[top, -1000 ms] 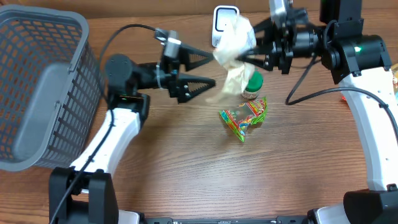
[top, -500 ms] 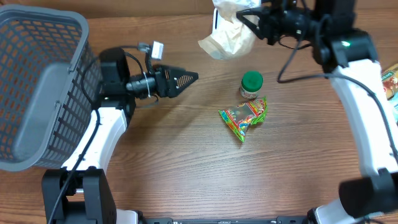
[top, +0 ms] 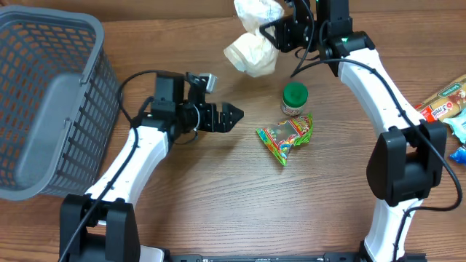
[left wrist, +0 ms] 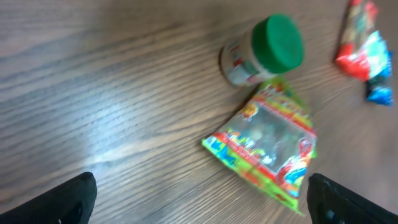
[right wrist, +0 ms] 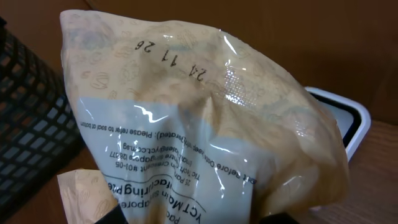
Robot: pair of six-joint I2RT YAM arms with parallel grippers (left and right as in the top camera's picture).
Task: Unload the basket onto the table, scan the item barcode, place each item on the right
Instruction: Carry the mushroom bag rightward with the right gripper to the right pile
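Wood-grain table [top: 218,204] under everything, brown, faintly glossy. At the left edge, a big grey plastic basket [top: 44,109], open lattice walls, rounded rim; showing from the right wrist only as dark mesh in the left corner.

Up at the far edge, the bag [top: 251,54]: cream-and-tan crinkly film, puffy, creased, held clear of the table and pinched in the right gripper [top: 272,36], jaws clenched on one end. Filling over half of the right wrist view: shiny plastic catching highlights, a pale grey panel, small black print running upside down, a stamped date code near the top. Only from overhead: the whole lumpy shape, hanging left of the gripper. Only from the right wrist: a white scanner [right wrist: 348,121] with a dark window, peeking out just behind the bag's right side.

Mid-table, the left gripper [top: 234,115], black, released, jaws spread wide, grasping nothing; just two dark fingertips [left wrist: 74,196] in the bottom corners of its own camera. Ahead of it, a flat snack packet [top: 285,136], green-edged, glossy, busy print, a clear middle window in the left wrist view. Just beside its far corner, contact unclear, a small upright jar [top: 294,98], round green lid, labelled body. Far right edge, small wrappers [top: 440,102], red and blue, blurred.
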